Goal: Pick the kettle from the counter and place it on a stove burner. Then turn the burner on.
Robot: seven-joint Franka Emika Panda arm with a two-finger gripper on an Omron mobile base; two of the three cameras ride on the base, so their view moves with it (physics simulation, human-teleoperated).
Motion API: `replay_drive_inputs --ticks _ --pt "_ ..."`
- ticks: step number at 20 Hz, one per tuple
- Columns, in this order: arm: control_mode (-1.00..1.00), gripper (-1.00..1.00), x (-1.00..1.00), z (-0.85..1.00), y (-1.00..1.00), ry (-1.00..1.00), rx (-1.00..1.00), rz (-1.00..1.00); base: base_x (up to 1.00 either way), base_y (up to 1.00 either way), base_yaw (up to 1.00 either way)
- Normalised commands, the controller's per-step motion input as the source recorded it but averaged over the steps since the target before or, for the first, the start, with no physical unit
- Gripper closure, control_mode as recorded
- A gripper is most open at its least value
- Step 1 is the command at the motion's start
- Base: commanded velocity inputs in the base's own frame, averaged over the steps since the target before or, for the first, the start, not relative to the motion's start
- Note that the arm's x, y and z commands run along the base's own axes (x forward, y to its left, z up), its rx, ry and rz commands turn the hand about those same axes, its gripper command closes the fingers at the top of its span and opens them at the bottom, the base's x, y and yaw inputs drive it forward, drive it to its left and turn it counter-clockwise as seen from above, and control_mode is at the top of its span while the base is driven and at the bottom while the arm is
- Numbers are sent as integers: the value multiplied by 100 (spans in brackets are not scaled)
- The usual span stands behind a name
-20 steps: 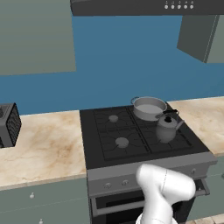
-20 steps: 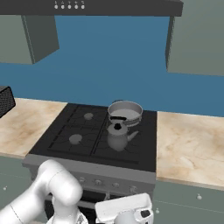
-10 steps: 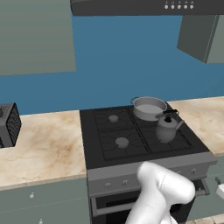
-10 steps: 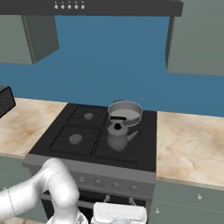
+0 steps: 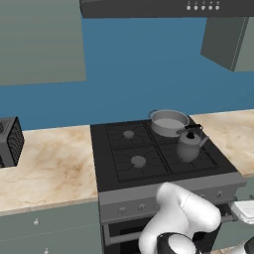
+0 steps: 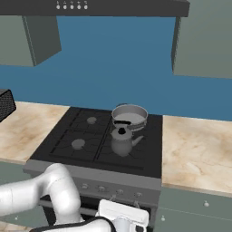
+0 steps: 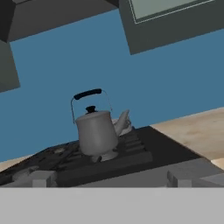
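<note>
The small dark grey kettle (image 5: 189, 145) (image 6: 121, 141) stands upright on the stove's front right burner, with its black handle arched over the lid. In the hand view the kettle (image 7: 95, 131) is seen from low in front, spout to the right. My gripper (image 6: 123, 221) hangs low in front of the oven, below the knob row, well short of the kettle. It is open with nothing between its fingers. The front left burner (image 5: 138, 160) (image 6: 78, 144) is bare. The beige counter (image 5: 44, 168) (image 6: 195, 149) flanks the stove on both sides.
A shiny silver pot (image 5: 169, 122) (image 6: 129, 115) sits on the back right burner, just behind the kettle. Small grey knobs (image 5: 141, 206) (image 6: 120, 192) line the stove's front panel. A dark boxy appliance (image 5: 10, 141) stands on the counter's far left. Wall cabinets and a hood hang above.
The arm has swung a little, and the hand has drifted slightly left and stayed low in front of the oven. The kettle and pot have not moved.
</note>
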Motion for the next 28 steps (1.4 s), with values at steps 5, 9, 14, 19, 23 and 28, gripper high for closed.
replay_drive_inputs --ticks 5,9,14,19,23,28 --pt "-100 -100 8 -34 -29 0 4 0 0 0 0" --pt "-100 -100 0 -44 -30 -1 3 0 0 0 0" --pt "-100 -100 6 -42 -18 -3 0 0 0 0 0" --pt "-100 -100 16 -36 -3 -5 0 0 0 0 0" --pt "-100 -100 15 -26 0 -8 0 0 0 0 0" --pt "-100 -100 14 -19 0 -5 0 0 0 0 0"
